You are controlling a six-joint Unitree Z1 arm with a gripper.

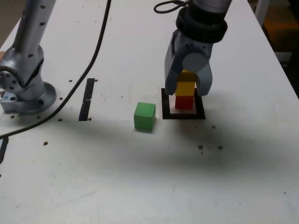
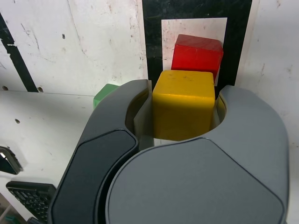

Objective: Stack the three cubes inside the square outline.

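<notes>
White scuffed table (image 1: 140, 177); claw (image 1: 187, 86) grips matte yellow cube (image 1: 185, 87)

My pincer (image 1: 187, 83) clamps the yellow cube (image 1: 185, 87) atop the red cube (image 1: 184, 101), which sits upright inside the black square outline (image 1: 183, 115). The green cube (image 1: 145, 116) lies just beside the outline, on the exterior view's left.

white table (image 1: 140, 186), black cable (image 1: 96, 51), black strips (image 1: 87, 99)
</notes>
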